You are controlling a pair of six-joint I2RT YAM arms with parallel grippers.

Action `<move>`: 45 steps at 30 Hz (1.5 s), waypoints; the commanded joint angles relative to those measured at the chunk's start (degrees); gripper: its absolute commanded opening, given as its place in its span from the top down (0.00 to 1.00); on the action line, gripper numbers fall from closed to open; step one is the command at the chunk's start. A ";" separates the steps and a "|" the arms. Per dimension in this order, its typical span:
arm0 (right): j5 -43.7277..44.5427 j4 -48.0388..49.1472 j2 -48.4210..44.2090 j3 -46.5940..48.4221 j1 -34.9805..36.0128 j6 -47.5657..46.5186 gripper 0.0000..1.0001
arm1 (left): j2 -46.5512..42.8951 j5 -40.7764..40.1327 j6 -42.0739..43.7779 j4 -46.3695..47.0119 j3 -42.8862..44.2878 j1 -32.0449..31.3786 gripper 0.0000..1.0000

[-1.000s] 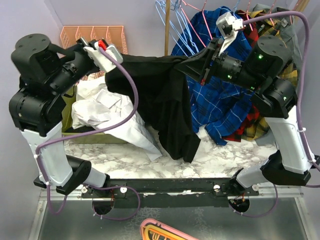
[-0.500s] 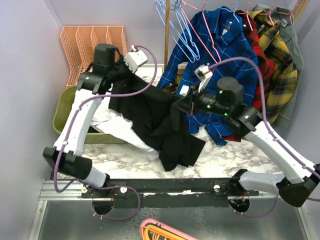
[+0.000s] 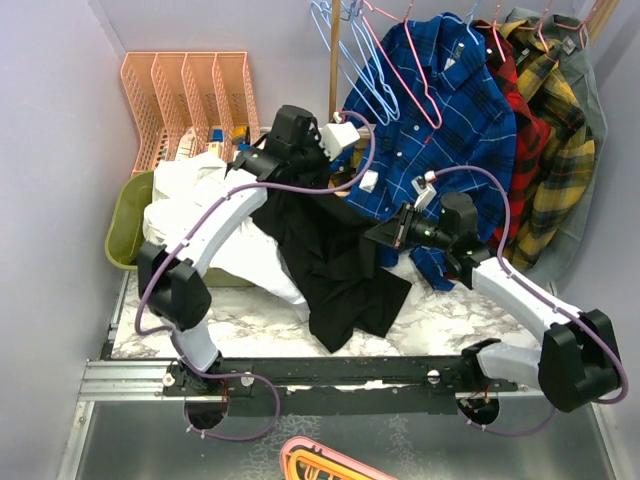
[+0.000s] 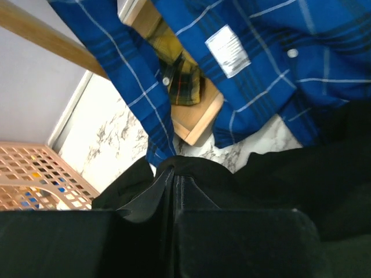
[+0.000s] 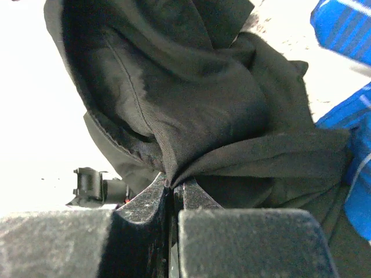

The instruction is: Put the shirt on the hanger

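Both arms have hold of the shirt. The left gripper is pressed together on a fold of black cloth and the right gripper pinches another ridge, so the shirt hangs bunched between them with its lower part heaped on the table. The hanger is well apart from it, up on the rail against the blue shirt. With both grippers busy, I reckon nothing is free to fetch it. Each pinch is thin, so a pull could slip the cloth out, and I can't make out the neck opening. The blue shirt's hem hangs just beside the right gripper and could snag. The light blue hangers and a post crowd the reach upward, and a white garment lies underneath, spilling from a green bin.
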 commanded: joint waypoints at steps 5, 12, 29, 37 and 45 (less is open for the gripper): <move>-10.86 10.33 11.19 2.45 -11.47 0.39 0.58 | 9.73 -13.11 -3.21 5.04 2.98 0.61 1.00; -2.77 -9.26 15.01 14.52 -13.10 -14.33 0.02 | 17.46 -16.43 -5.43 -3.94 14.53 0.74 0.95; 22.93 -13.56 5.34 12.58 4.08 -31.43 0.05 | 2.65 -13.48 -9.04 -14.62 12.54 1.67 0.23; 27.84 0.71 17.13 15.33 4.13 -32.43 0.29 | -7.47 -6.26 -9.92 -11.64 -3.58 4.79 0.24; 22.63 -0.66 30.60 26.86 4.38 -31.86 0.33 | -12.94 2.58 -8.82 -12.43 -10.10 6.41 0.25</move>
